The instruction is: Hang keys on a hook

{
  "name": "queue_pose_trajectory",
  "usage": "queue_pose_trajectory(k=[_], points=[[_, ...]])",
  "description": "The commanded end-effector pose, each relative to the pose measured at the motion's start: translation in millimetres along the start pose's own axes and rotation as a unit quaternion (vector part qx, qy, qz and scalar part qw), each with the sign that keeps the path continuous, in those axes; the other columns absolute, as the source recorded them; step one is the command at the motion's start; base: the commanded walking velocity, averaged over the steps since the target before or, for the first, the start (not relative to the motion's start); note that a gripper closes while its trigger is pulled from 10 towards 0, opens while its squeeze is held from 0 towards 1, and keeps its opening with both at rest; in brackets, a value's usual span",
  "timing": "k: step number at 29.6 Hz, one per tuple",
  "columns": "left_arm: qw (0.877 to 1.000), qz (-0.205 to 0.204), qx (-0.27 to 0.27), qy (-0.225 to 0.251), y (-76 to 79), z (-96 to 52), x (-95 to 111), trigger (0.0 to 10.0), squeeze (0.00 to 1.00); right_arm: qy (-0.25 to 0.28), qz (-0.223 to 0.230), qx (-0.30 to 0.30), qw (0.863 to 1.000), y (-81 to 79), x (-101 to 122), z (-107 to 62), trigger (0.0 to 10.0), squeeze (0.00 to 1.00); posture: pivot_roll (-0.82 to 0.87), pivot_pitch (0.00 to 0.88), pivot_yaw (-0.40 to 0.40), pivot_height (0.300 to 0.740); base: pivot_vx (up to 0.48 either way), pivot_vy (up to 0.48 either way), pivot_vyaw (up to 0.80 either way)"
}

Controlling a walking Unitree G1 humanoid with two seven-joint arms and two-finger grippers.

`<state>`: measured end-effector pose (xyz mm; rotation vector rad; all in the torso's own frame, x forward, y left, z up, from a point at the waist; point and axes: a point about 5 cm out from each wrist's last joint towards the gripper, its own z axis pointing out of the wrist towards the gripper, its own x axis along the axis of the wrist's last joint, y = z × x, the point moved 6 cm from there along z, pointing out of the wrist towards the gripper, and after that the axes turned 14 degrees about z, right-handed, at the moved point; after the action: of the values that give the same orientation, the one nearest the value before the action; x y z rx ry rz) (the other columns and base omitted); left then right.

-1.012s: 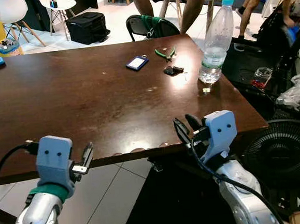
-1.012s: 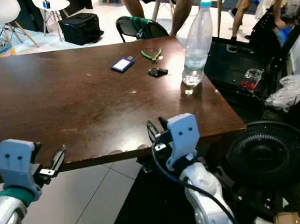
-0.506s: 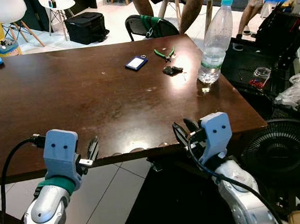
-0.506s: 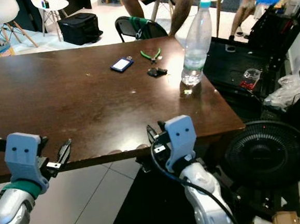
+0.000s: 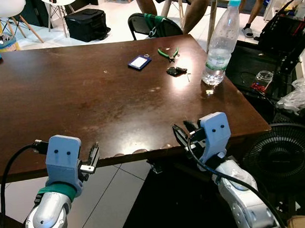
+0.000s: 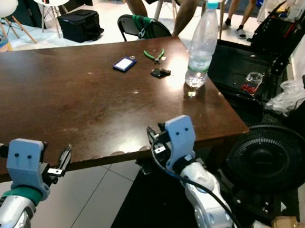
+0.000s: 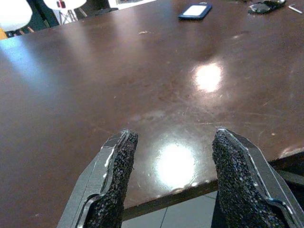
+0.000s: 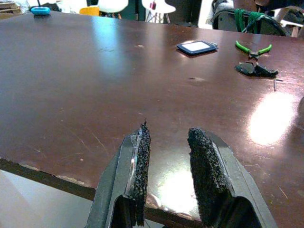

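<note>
Both pincers poised at the worktop's near edge, nothing held.

The left pincer point(image 7: 171, 180) gapes wide and empty over the worktop point(image 5: 61, 95) edge; the right pincer point(image 8: 168, 166) is parted more narrowly, also empty. The keys point(image 5: 176, 71) lie near the far right corner, between green pliers point(image 5: 167, 53) and a water bottle point(image 5: 219, 42), beside a blue tag point(image 5: 139, 62).

No text can be read anywhere. The water bottle point(image 5: 219, 40) carries a label, but its print is too small to make out.
</note>
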<state>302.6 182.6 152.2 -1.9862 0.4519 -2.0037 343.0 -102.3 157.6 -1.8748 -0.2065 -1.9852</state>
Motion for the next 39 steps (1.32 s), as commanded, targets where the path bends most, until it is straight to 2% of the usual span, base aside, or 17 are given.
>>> queue_pose_trajectory(k=[1,3,11,20,32,39], points=[[1.000,-0.002,0.001,-0.005,-2.0,-0.8,-2.4,10.0,0.00,-0.008,0.006,-0.003,1.000,1.6,-4.7,-2.1,10.0,0.00,-0.05,0.035,0.049,0.740,0.000,0.000,0.00],[1.000,-0.009,0.001,-0.009,-2.3,-0.2,-2.6,10.0,0.00,-0.008,0.006,-0.003,1.000,0.8,-5.3,-2.8,10.0,0.00,-0.05,0.033,0.057,0.740,0.000,0.000,0.00],[1.000,0.009,-0.010,-0.015,3.2,-2.5,-9.8,10.0,0.00,-0.009,0.015,-0.011,1.000,3.4,-7.6,-6.0,10.0,0.00,-0.07,0.032,0.069,0.740,0.000,0.000,0.00],[1.000,0.001,-0.009,-0.027,-0.6,0.2,-15.9,10.0,0.00,-0.005,0.016,-0.024,1.000,8.3,-6.8,-11.7,10.0,0.00,-0.09,0.037,0.094,0.740,0.000,0.000,0.00],[1.000,0.002,-0.011,-0.027,-0.2,2.4,-15.7,10.0,0.00,-0.004,0.017,-0.027,0.999,8.4,-6.5,-12.0,10.0,0.00,-0.09,0.037,0.097,0.740,0.000,0.000,0.00],[1.000,-0.003,-0.009,-0.024,2.9,5.1,-14.3,10.0,0.00,-0.009,0.013,-0.029,0.999,13.8,-7.3,-11.0,10.0,0.00,-0.13,0.044,0.084,0.740,0.000,0.000,0.00]])
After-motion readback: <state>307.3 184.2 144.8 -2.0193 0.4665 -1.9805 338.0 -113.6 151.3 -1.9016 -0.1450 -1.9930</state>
